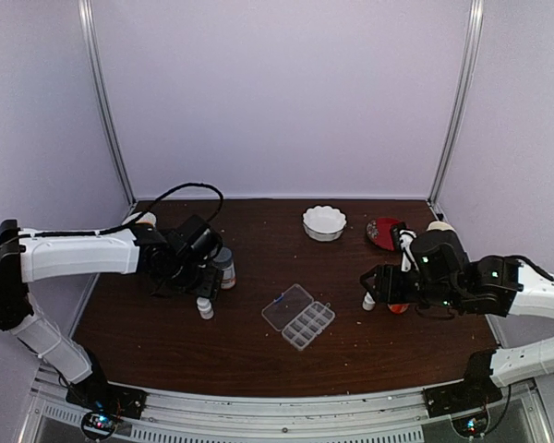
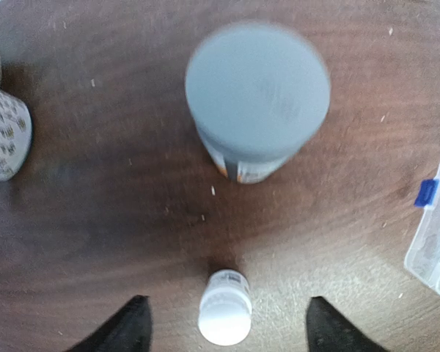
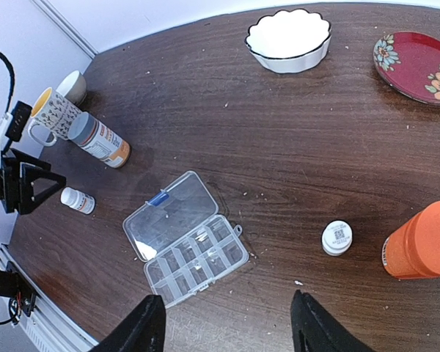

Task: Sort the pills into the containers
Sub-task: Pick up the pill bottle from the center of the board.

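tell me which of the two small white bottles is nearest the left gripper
The small white bottle next to the grey-capped bottle, standing just below the open fingers of the left gripper. The other white bottle stands far off beside the orange bottle.

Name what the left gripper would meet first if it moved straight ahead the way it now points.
Most likely the small white bottle, which stands upright just beyond the open fingers of the left gripper. The larger grey-capped bottle lies further along the same line, though depth is hard to judge.
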